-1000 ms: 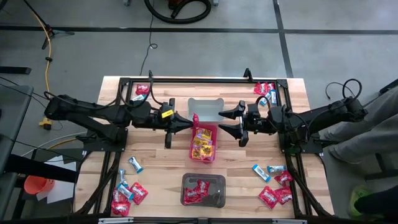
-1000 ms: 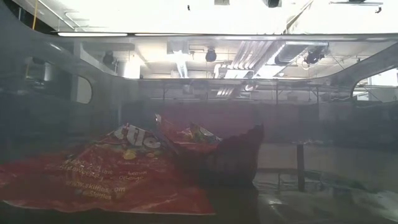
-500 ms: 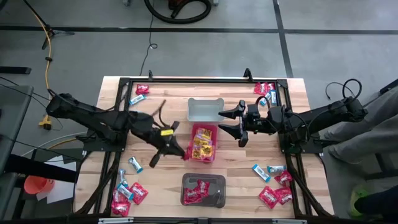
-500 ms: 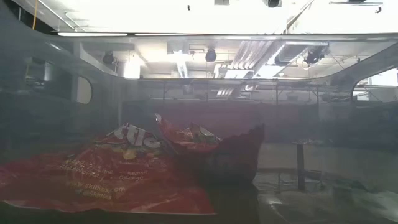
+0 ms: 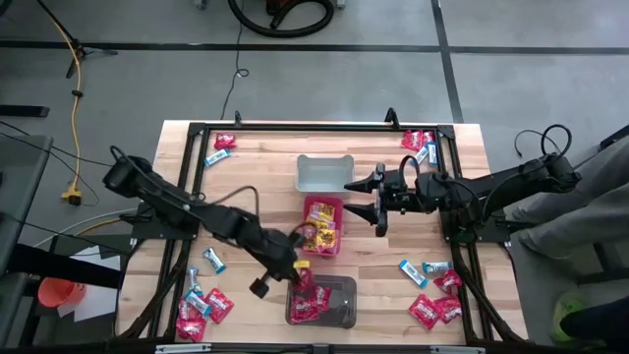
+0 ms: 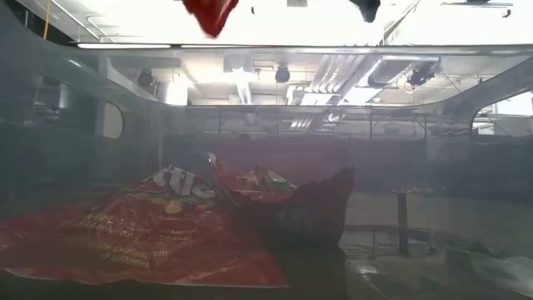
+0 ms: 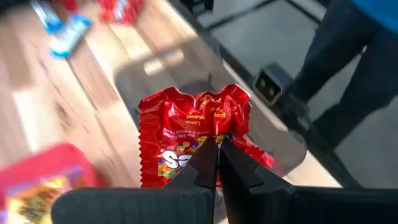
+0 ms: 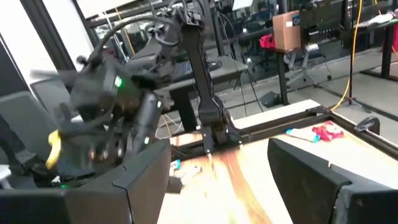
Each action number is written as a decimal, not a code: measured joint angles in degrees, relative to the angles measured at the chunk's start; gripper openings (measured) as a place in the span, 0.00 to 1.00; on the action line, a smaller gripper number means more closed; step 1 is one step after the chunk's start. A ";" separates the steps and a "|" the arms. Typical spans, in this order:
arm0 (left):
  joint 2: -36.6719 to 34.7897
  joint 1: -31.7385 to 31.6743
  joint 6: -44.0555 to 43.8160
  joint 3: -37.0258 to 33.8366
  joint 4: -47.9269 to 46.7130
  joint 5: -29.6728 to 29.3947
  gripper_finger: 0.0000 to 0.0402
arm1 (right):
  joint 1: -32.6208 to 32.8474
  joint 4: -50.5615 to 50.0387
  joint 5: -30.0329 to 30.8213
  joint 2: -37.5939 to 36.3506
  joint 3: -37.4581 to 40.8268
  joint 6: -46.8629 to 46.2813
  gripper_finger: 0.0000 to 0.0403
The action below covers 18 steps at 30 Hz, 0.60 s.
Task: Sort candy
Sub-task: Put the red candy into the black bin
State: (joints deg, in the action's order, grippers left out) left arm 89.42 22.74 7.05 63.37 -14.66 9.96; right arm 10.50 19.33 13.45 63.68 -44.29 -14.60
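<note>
- In the low view, red wrappers (image 6: pixel 141 233) pressed close to the camera fill the lower left; only a red scrap (image 6: pixel 212 12) and a dark tip (image 6: pixel 364 8) hang in at the upper edge, cut off.
- From above, my left gripper (image 5: pixel 298 272) hides most of the packet it carries, and I cannot read which colours lie under the heaps at the table corners.
- My left wrist view shows it best: my two dark fingers (image 7: pixel 205 158) are pinched together on one red candy packet (image 7: pixel 189 134), crinkled and glossy, with white lettering and small coloured dots printed on it. It hangs over the far edge of the dark bin (image 5: pixel 321 300).
- My right gripper (image 5: pixel 374 201) hovers just beside the pink bin (image 5: pixel 320 225), fingers spread wide, holding nothing.
- Three bins in a row down the table's middle: a grey bin (image 5: pixel 323 172) that looks bare inside, the pink one with yellow packets, the dark one with red packets.
- Loose candy sits in four clusters: two packets at the far left (image 5: pixel 222 147), a small heap at the far right (image 5: pixel 420 145), a mix of red and blue-and-white at the near left (image 5: pixel 201 300) and near right (image 5: pixel 432 290).
- A person's legs (image 7: pixel 357 74) stand beyond the table (image 5: pixel 251 162).
</note>
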 joint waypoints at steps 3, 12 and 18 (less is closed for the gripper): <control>2.93 0.76 -2.04 0.01 0.33 -0.01 0.00 | 0.00 -1.10 -0.39 0.00 0.00 -0.06 0.65; 5.54 2.63 -5.00 0.02 1.28 -1.70 0.12 | 0.00 -1.70 -0.41 0.00 0.00 0.53 0.65; 5.41 2.85 -7.00 0.02 0.84 -1.92 0.34 | 0.00 -1.61 -0.41 0.00 0.00 0.51 0.65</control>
State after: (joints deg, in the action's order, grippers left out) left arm 94.83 25.58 0.05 63.40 -13.82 8.03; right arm 10.50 17.72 13.04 63.68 -44.29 -14.09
